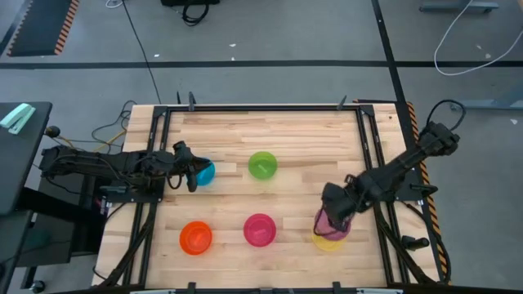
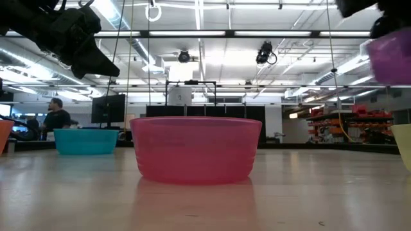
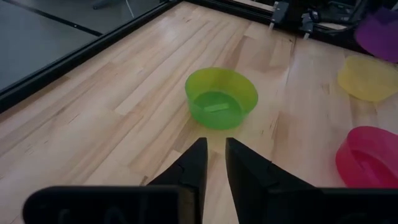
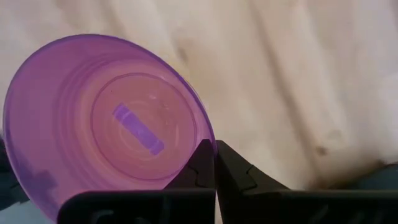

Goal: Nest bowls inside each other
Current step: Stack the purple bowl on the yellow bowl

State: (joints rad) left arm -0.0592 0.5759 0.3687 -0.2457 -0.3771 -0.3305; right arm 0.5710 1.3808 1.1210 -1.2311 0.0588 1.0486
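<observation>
Wooden-plank worktop (image 1: 286,139) inside a dark frame, grey floor around it; the low view looks into a lab with ceiling strip lights and a person seated far off.

Right end effector (image 4: 214,163) is pinching the rim of the purple bowl (image 4: 106,124), fingers pressed together on the wall. The bowl is lifted clear of the worktop, mouth up, and hangs over the yellow bowl (image 1: 329,240) near the front right corner. In the high view purple overlaps yellow but looks a bit off-centre, toward the back edge.

Left end effector (image 3: 211,163) sits near the left edge, over the blue bowl (image 1: 204,172). Fingers are nearly together with a narrow gap and nothing between them. Green bowl (image 3: 221,98) is ahead of it, mid-worktop toward the back edge. Orange bowl (image 1: 196,237) and magenta-pink bowl (image 1: 259,229) stand along the front edge, apart from each other. Nothing is nested yet.

Risks, my read:
- One-sided rim pinch, so the purple bowl may hang tilted. If released that way it could land cocked on the yellow rim instead of seating.
- With the off-centre overlap, lowering may make purple catch the yellow rim and shove or tip the light yellow bowl toward the front edge.
- Thin plastic wall could slip out of the pinch mid-move.
</observation>
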